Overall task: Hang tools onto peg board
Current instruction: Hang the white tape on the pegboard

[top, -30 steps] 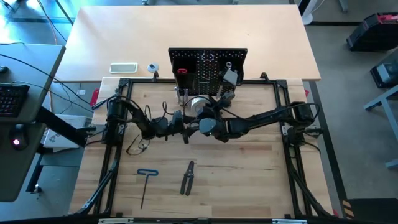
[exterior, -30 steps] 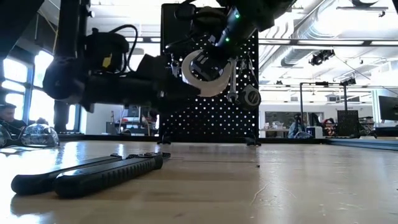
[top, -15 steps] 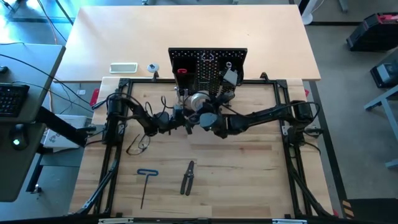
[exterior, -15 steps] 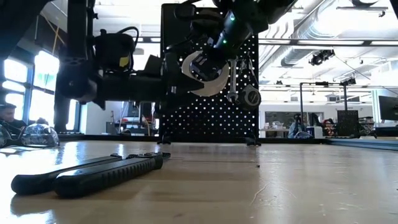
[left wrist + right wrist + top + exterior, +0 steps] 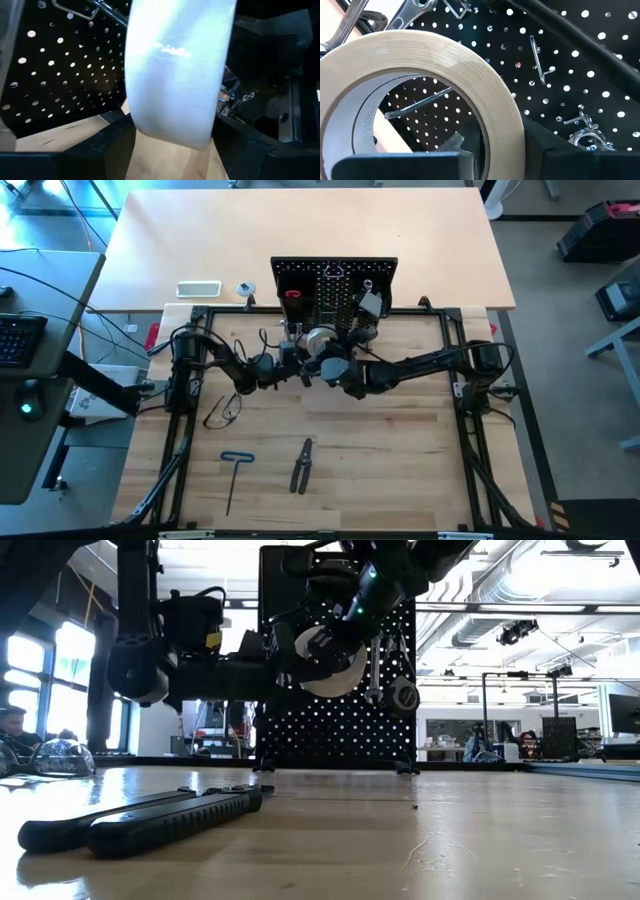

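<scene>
The tape roll [image 5: 318, 341] hangs upright just in front of the black peg board [image 5: 333, 285], which stands at the table's far edge. My right gripper [image 5: 325, 362] reaches in from the table's right and is shut on the roll [image 5: 420, 65]. My left gripper [image 5: 299, 364] comes level from the table's left and is open, one finger on each side of the roll's broad outer band [image 5: 175, 75]. Silver wrenches [image 5: 410, 15] and bare hooks [image 5: 537, 55] hang on the board behind the roll. My right gripper pinches the roll's ring wall [image 5: 495, 135], one finger [image 5: 457, 145] inside the hollow core and the other [image 5: 555, 145] outside. It comes nearly level from the table's right. The roll is upright and lifted clear of the table. My left gripper: I cannot tell whether its fingers [image 5: 117, 142] touch the roll.
Dark-handled pliers [image 5: 302, 465] and a blue T-handle hex key [image 5: 235, 470] lie near the front edge. Safety glasses [image 5: 222, 412] lie at the left. A white slab [image 5: 198, 288] lies on the far tabletop, left of the board. The table's middle is bare wood [image 5: 400, 440].
Both grippers have moved toward the table's far edge, closer to the peg board. The right one carries the tape roll along, still upright and clear of the table. My left gripper has risen a little and rolled slightly.
</scene>
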